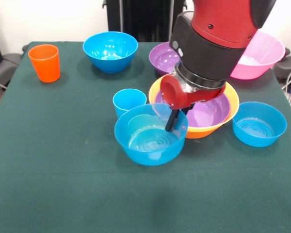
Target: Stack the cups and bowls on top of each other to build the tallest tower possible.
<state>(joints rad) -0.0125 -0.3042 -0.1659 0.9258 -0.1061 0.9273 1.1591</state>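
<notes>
The arm descends steeply from above. Its end effector (173,121) dips inside the near blue bowl (150,136). Gripper closed on the bowl's rim.

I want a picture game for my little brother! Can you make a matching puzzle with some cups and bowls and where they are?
Things:
1. orange cup
2. pink bowl
3. purple bowl
4. gripper

Places:
A. inside the yellow bowl
B. reaching into the front blue bowl
C. far corner on the picture's left
D. far corner on the picture's right

Pairs: 1-C, 2-D, 3-A, 4-B
</notes>
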